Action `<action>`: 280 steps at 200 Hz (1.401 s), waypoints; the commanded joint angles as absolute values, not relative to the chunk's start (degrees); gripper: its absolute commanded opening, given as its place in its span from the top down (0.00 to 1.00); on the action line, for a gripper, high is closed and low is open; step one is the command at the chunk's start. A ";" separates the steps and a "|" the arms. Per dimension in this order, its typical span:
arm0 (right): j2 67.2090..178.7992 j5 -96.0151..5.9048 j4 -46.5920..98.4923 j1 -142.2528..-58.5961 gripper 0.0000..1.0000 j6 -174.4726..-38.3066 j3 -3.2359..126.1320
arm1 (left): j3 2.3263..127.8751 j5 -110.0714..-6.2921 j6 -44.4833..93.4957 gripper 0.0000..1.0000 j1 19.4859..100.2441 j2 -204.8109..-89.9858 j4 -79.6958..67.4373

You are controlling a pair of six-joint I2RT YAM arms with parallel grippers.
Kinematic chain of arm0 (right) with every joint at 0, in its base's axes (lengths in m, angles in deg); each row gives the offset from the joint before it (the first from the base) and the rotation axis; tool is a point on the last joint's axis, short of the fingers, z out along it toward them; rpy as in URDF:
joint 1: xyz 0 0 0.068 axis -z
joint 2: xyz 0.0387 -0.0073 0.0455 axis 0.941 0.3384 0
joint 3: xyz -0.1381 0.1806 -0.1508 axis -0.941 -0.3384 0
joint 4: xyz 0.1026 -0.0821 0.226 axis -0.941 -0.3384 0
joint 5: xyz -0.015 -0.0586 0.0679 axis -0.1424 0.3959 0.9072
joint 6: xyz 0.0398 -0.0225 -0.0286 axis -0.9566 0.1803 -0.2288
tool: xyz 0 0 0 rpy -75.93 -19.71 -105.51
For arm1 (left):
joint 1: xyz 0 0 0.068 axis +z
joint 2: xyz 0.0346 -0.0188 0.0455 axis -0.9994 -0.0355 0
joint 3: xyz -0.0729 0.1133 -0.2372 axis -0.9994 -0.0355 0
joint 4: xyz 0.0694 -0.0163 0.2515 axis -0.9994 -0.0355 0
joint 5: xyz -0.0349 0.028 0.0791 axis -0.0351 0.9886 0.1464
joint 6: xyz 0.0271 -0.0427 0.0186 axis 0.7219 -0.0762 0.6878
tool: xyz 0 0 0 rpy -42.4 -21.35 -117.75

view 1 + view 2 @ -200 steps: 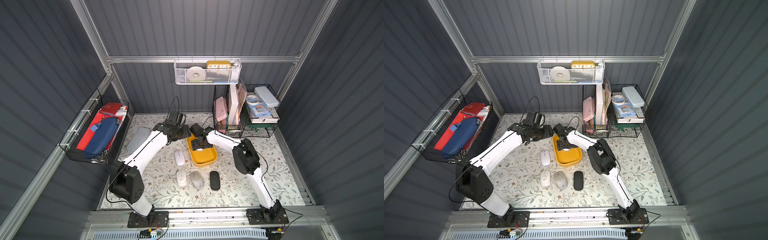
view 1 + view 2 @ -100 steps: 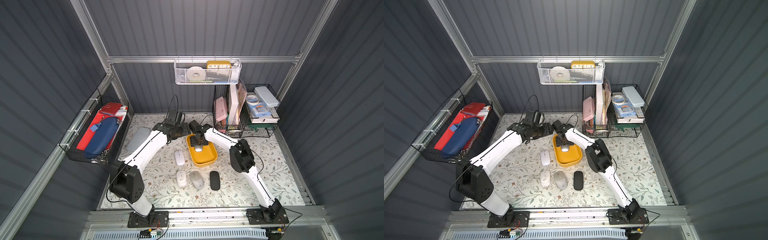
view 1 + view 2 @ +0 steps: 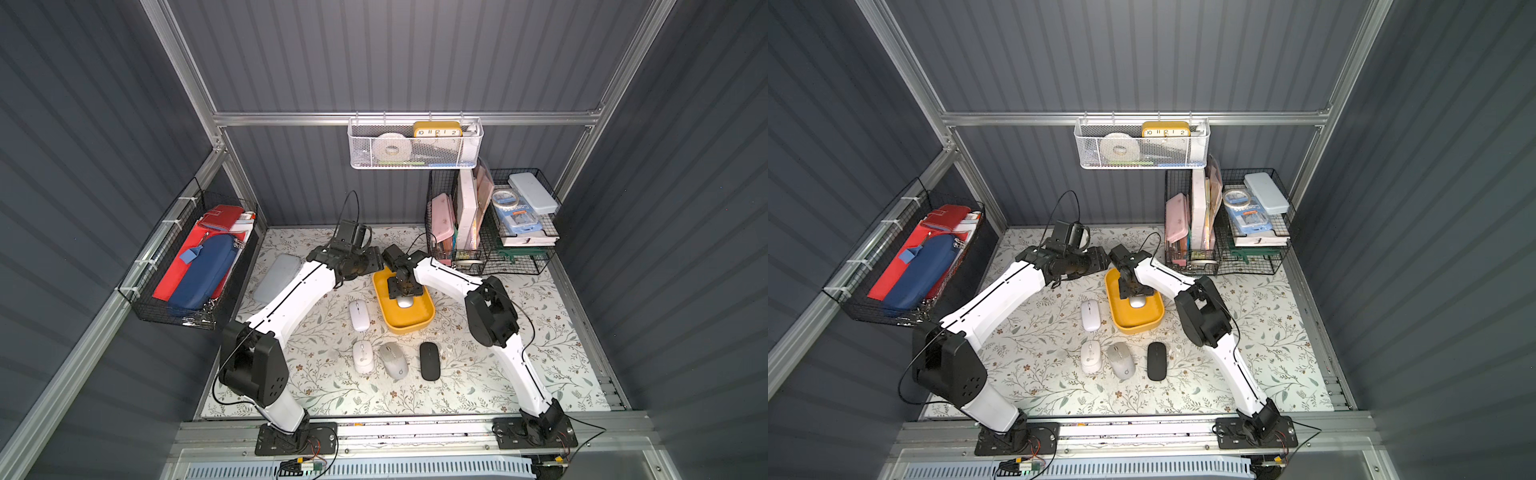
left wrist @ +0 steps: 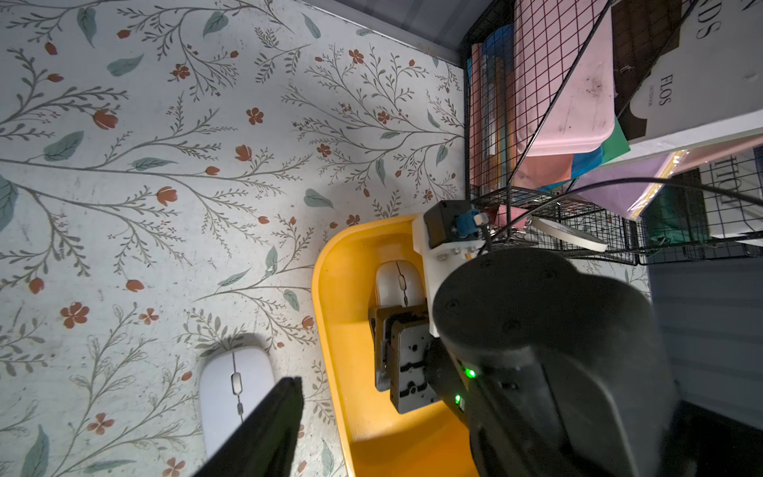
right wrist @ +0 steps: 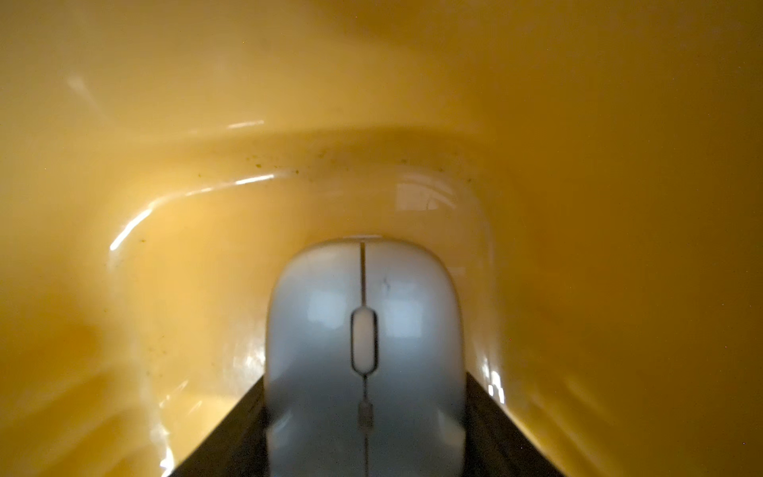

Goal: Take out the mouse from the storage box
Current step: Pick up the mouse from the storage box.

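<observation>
Down inside the storage box (image 5: 173, 214), the right gripper (image 5: 364, 382) is closed on the mouse (image 5: 363, 314). Its dark fingers (image 5: 241, 421) press against both long sides of the pale grey shell, and the scroll wheel lies ahead of the fingertips. The mouse sits low in the tub with its nose toward the rounded end wall ahead; whether it rests on the floor cannot be told.

Just outside the box, on the side away from the right arm, the left gripper (image 4: 285, 396) hangs above a white mouse (image 4: 235, 392) lying on the floral mat (image 4: 124, 186). A dark blade of it shows, and its jaws are apart.

Farther from both grippers, toward the arm bases, a second white mouse (image 3: 363, 356), a grey mouse (image 3: 393, 360) and a black mouse (image 3: 429, 360) lie in a row. Past the right forearm stands a black wire basket (image 3: 457, 232) holding books.
</observation>
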State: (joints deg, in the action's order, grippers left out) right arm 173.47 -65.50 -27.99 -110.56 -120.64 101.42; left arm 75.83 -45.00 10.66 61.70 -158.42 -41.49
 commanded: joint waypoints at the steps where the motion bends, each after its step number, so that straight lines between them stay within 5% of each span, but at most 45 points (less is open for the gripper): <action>1: 176.13 -63.67 -31.58 -112.06 0.30 -119.86 100.38 | 75.58 -46.79 11.49 0.32 61.20 -158.80 -39.41; 48: 174.60 -62.90 -31.78 -112.06 0.22 -118.81 99.57 | 75.45 -46.30 11.76 0.31 61.16 -158.71 -39.67; 158: 172.19 -61.77 -31.16 -112.59 0.53 -117.33 95.44 | 76.51 -46.64 12.17 0.32 61.16 -158.62 -40.57; 280: 155.56 -68.77 -29.81 -112.86 0.53 -114.10 93.62 | 77.08 -45.50 12.45 0.31 61.18 -157.16 -40.73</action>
State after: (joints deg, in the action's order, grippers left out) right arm 159.09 -66.62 -30.03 -112.74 -113.69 93.86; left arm 76.31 -44.98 11.36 61.55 -158.31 -41.58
